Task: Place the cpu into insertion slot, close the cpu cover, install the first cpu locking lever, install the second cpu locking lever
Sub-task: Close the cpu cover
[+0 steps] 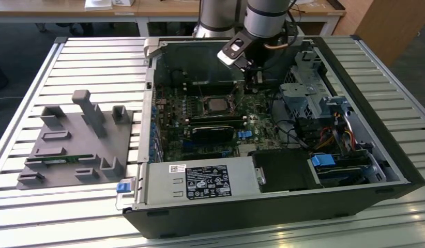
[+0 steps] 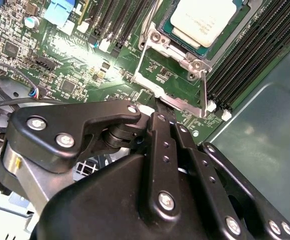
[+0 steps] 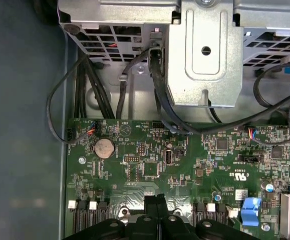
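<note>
The gripper [image 2: 161,114], its fingers pressed together, stands at the silvery edge of the insertion slot [image 2: 182,101]. The cpu [image 2: 202,20] lies in that slot, with the cpu cover [image 2: 177,48] raised beside it. In the exterior view a printed label [image 1: 207,182] sits on the grey power supply [image 1: 164,194].

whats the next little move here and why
Probably nudge the shut gripper against the raised cpu cover beside it, to push it toward closing. The cpu already sits in the slot with the cover still up, and the gripper tips are right at that cover's edge.
</note>
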Tool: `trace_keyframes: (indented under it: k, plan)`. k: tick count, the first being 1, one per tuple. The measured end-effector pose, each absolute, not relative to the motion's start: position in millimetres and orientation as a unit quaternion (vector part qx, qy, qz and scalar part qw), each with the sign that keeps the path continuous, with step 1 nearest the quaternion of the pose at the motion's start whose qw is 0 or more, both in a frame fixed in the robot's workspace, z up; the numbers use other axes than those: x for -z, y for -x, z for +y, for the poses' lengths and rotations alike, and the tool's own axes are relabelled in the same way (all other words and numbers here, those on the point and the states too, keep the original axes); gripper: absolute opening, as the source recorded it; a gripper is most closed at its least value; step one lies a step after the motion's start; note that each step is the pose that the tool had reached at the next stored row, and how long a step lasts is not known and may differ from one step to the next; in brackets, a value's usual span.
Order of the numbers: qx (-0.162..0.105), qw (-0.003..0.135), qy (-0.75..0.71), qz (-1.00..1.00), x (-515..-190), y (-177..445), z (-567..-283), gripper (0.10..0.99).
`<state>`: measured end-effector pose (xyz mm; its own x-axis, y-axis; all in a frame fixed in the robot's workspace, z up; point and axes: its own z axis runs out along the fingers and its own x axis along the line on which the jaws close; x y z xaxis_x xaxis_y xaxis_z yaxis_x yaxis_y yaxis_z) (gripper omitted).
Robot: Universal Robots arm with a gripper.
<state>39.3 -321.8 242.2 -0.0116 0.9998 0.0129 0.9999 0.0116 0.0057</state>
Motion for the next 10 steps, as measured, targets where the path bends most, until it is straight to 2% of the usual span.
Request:
trace_keyframes:
  k: [10]
  plan:
    - [0.007, 0.003, 0.703, -0.711, -242.2, -37.2, -321.8, 0.106]
